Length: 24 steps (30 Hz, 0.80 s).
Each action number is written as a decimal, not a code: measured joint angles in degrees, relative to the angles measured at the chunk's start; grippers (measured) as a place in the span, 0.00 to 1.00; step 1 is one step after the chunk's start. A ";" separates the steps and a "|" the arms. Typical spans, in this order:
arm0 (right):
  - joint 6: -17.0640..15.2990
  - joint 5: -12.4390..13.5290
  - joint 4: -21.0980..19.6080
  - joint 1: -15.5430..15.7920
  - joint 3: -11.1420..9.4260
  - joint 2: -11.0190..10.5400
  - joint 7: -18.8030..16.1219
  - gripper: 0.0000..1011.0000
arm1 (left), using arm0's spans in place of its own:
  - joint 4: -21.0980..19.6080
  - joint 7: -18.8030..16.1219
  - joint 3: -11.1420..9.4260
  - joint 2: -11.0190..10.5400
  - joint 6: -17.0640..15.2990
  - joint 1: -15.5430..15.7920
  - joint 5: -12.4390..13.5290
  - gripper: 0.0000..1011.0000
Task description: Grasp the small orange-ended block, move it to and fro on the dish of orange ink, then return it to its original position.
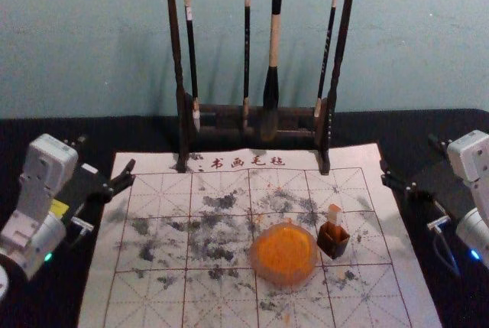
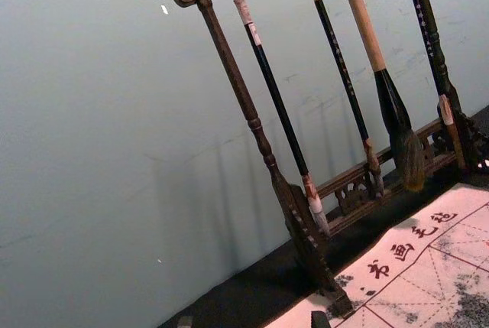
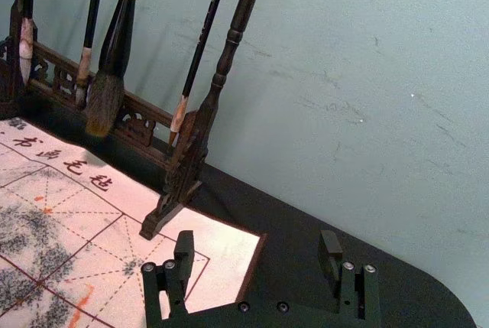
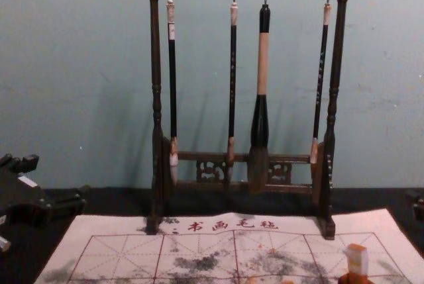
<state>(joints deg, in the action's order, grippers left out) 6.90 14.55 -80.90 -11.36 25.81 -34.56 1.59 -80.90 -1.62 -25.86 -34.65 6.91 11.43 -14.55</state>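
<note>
Beside the felt mat (image 1: 157,282), one at either side, were two grippers: the right gripper (image 3: 257,245), fingers apart, nothing between them; the left gripper (image 1: 107,154), fingers likewise apart and unladen. Task's thing: one orange-ended block (image 1: 334,213), standing in one small dark holder (image 1: 333,241) on the right half of the mat, its lower part hidden by the walls. Just beside the holder, toward the robot's left, lay one round dish (image 1: 284,282) of orange ink (image 1: 286,252). Progress, as judged: nothing was done; the grasp, the to-and-fro on the ink and the return all remained. The right arm, being on the block's side, seemed the likelier to serve. Count of the remainder: one mat, gridded and ink-spotted; one dark surface (image 1: 153,133) beneath; one wooden rack (image 1: 341,45) at the mat's far edge; four hanging brushes (image 4: 262,65), three slender, one thick.
</note>
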 joint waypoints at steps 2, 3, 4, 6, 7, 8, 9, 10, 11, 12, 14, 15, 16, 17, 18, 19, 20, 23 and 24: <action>0.00 0.00 0.00 -0.01 0.01 0.00 0.00 0.99 | 0.00 0.00 0.00 0.00 0.00 0.00 0.00 0.99; 0.00 0.00 0.00 -0.02 0.02 -0.01 0.01 0.99 | 0.00 0.00 0.00 0.00 0.00 0.00 0.00 0.99; 0.00 0.00 0.00 -0.02 0.03 -0.02 0.01 0.99 | 0.00 0.00 0.00 0.00 0.00 0.00 0.00 0.99; 0.00 0.00 0.00 -0.04 0.04 -0.03 0.02 0.99 | 0.00 0.00 0.00 0.00 0.00 0.00 0.00 0.99; 0.00 0.00 -0.01 -0.04 0.04 -0.03 0.03 0.99 | 0.00 0.00 0.00 0.00 0.00 0.00 0.00 0.99; 0.00 0.00 -0.01 -0.04 0.05 -0.03 0.03 0.99 | 0.00 0.00 0.00 0.00 0.00 0.00 0.00 0.99; 0.00 0.00 -0.01 -0.05 0.05 -0.04 0.03 0.99 | 0.00 0.00 0.00 0.00 0.00 0.00 0.00 0.99; -0.01 0.00 -0.01 -0.06 0.05 -0.05 0.03 0.99 | 0.00 0.00 0.00 0.00 0.00 0.00 0.00 0.99; 0.00 0.00 -0.01 -0.06 0.05 -0.05 0.03 0.99 | 0.00 0.00 0.00 0.00 0.00 0.00 0.00 0.99; 0.00 0.00 -0.01 -0.07 0.05 -0.06 0.03 0.99 | 0.00 0.00 0.00 0.00 0.00 0.00 0.00 0.99; 0.00 0.00 -0.01 -0.07 0.05 -0.07 0.03 0.99 | 0.00 0.00 0.00 0.00 0.00 0.00 0.00 0.99; 0.00 0.00 -0.01 -0.07 0.06 -0.07 0.03 0.99 | 0.00 0.00 0.00 0.00 0.00 0.00 0.00 0.99; 0.00 0.00 -0.01 -0.07 0.06 -0.08 0.03 0.99 | 0.00 0.00 0.00 0.00 0.00 0.00 0.00 0.99; 0.00 0.00 0.00 -0.07 0.05 -0.08 0.03 0.99 | 0.00 0.00 0.00 0.00 0.00 0.00 0.00 0.99; 0.00 0.00 0.00 -0.07 0.06 -0.08 0.03 0.99 | 0.00 0.00 0.00 0.00 0.00 0.00 0.00 0.99; 0.00 0.00 -0.01 -0.07 0.05 -0.08 0.03 0.99 | 0.00 0.00 0.00 0.00 0.00 0.00 0.00 0.99; 0.01 0.00 -0.01 -0.07 0.06 -0.09 0.03 0.99 | 0.00 0.00 0.00 0.00 0.00 0.00 0.00 0.99; 0.00 0.00 -0.01 -0.07 0.06 -0.09 0.03 0.99 | 0.00 0.00 0.00 0.00 0.00 0.00 0.00 0.99; 0.01 -0.01 -0.01 -0.07 0.05 -0.09 0.03 0.99 | 0.00 0.00 0.00 0.00 0.00 0.00 0.00 0.99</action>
<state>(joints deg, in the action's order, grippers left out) 6.91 14.55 -80.91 -11.44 25.87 -34.65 1.62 -80.90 -1.62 -25.86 -34.65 6.91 11.43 -14.55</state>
